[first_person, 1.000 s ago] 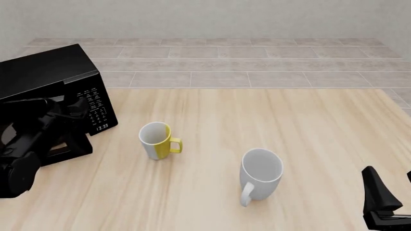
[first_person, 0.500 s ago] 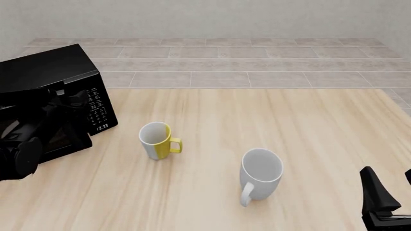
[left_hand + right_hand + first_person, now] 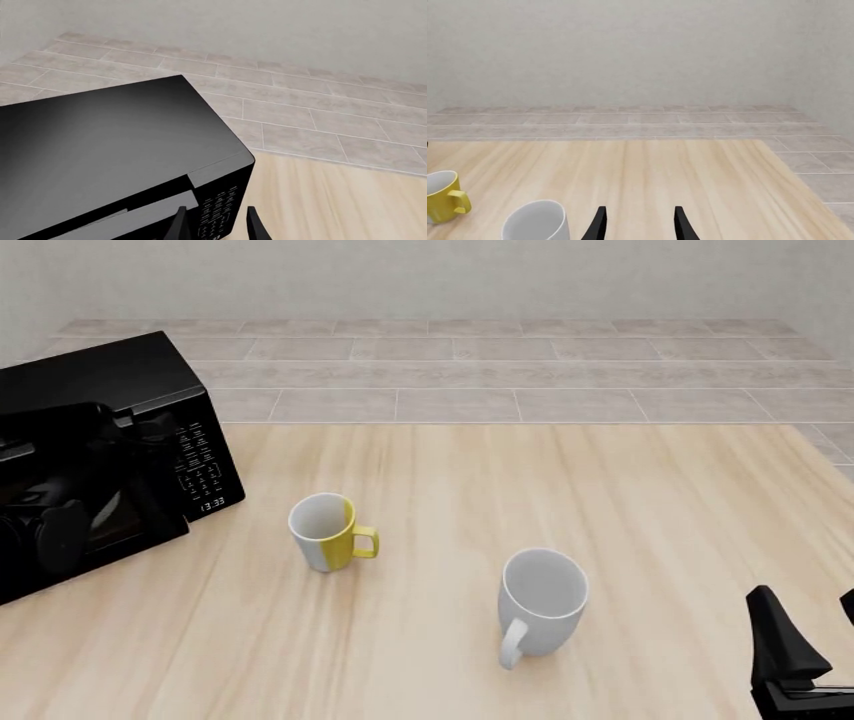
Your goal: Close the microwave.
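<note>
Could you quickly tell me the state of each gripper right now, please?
Left gripper: open, holding nothing, by the microwave.
Right gripper: open, empty.

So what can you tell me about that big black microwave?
The microwave is a glossy black box at the table's far left corner, angled toward the mugs. Its keypad panel has small white buttons with a tiny lit display below. The door looks closed or nearly so. The left arm is dark against its front; actual contact can't be confirmed.

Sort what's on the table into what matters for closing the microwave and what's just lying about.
For the job:
- microwave, at the table's left
- left gripper, up against the microwave's front

Lying about:
- yellow mug
- white mug
- right gripper, idle over bare table
</note>
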Controlling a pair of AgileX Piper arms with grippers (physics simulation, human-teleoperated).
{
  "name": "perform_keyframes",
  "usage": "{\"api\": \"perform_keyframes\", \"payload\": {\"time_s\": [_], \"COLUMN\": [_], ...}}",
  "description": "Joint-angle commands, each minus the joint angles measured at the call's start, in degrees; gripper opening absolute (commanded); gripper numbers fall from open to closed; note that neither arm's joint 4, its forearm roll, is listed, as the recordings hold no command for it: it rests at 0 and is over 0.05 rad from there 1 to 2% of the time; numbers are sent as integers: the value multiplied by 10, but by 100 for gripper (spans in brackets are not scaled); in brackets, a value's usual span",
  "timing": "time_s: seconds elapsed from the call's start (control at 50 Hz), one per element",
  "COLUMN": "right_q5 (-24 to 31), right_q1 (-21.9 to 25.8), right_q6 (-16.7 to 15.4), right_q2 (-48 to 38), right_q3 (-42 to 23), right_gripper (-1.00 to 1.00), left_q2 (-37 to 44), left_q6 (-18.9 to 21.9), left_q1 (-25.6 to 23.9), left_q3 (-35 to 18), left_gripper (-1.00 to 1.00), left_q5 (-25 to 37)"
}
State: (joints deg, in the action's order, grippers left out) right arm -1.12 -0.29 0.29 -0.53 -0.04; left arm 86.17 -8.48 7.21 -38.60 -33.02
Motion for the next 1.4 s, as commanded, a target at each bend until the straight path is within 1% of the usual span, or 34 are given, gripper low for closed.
{"api": "perform_keyframes", "payload": {"time_s": [0.02, 0.2, 0.24, 0.3, 0.34, 0.36, 0.4, 0.46, 0.5, 0.6, 0.68, 0.82, 0.86, 0.88, 0.92, 0.94, 0.98, 1.02, 1.04, 1.12, 1.16, 1.18, 1.2, 1.22, 1.24, 1.26, 1.28, 1.34, 1.38, 1.4], "right_q5": [1, 0, 1, 1, 1, 2, 3, 3, 3, 4, 6, 3, 5, 5, 6, 6, 7, 6, 5, 5, 6, 6, 6, 5, 4, 4, 4, 4, 4, 4], "right_q1": [1, 3, 3, 2, 3, 2, 2, 2, 2, 3, 3, 4, 2, 2, 1, 1, 0, -1, -1, 0, -1, -1, -1, 0, 1, 0, 0, 0, 1, 1], "right_q6": [-1, -3, -3, -2, -2, -1, -1, -1, -1, 1, 2, 0, -1, 0, 0, 0, 0, 0, 0, 0, 0, 0, 0, 0, 0, 0, 0, 0, 0, 0], "right_q2": [1, 1, 2, 2, 2, 3, 2, 2, 3, 3, 2, 1, 2, 2, 3, 3, 3, 2, 3, 3, 2, 2, 2, 2, 2, 3, 3, 3, 3, 3], "right_q3": [0, 0, 0, 0, 0, 0, 0, 0, 0, 0, 0, 0, 0, 0, 0, 0, 0, 0, 0, 0, 0, 0, 0, 0, 0, 0, 0, 0, 0, 0], "right_gripper": [100, 100, 100, 100, 100, 100, 100, 100, 100, 100, 100, 100, 100, 100, 100, 100, 100, 100, 100, 100, 100, 100, 100, 100, 100, 100, 100, 100, 100, 100], "left_q2": [52, 69, 81, 82, 88, 96, 97, 106, 107, 116, 102, 104, 91, 87, 65, 65, 32, 4, -10, -77, -118, -147, -148, -136, -184, -216, -230, -300, -342, -343], "left_q6": [14, 13, 0, 9, 5, -7, -3, -8, -2, -9, -10, -12, -20, -16, -10, -10, -3, -6, -2, 9, 8, 12, 12, 9, 9, 11, 13, 17, 14, 14], "left_q1": [26, 37, 32, 37, 37, 37, 44, 43, 46, 48, 46, 46, 35, 35, 30, 30, 30, 23, 22, -1, -8, -9, -9, -13, -20, -20, -24, -39, -43, -43], "left_q3": [-37, -61, -70, -74, -75, -85, -90, -97, -97, -107, -100, -86, -66, -61, -29, -29, -2, 21, 38, 99, 130, 141, 141, 171, 170, 171, 180, 208, 215, 215], "left_gripper": [100, 100, 100, 100, 100, 100, 100, 100, 100, 100, 100, 100, 100, 100, 100, 100, 100, 100, 100, 100, 100, 100, 100, 100, 100, 100, 100, 100, 100, 100], "left_q5": [15, 28, 36, 34, 31, 40, 43, 45, 44, 50, 52, 38, 29, 26, 9, 9, 4, 5, -5, -15, -19, -5, -5, -47, -3, 24, 27, 62, 90, 91]}}
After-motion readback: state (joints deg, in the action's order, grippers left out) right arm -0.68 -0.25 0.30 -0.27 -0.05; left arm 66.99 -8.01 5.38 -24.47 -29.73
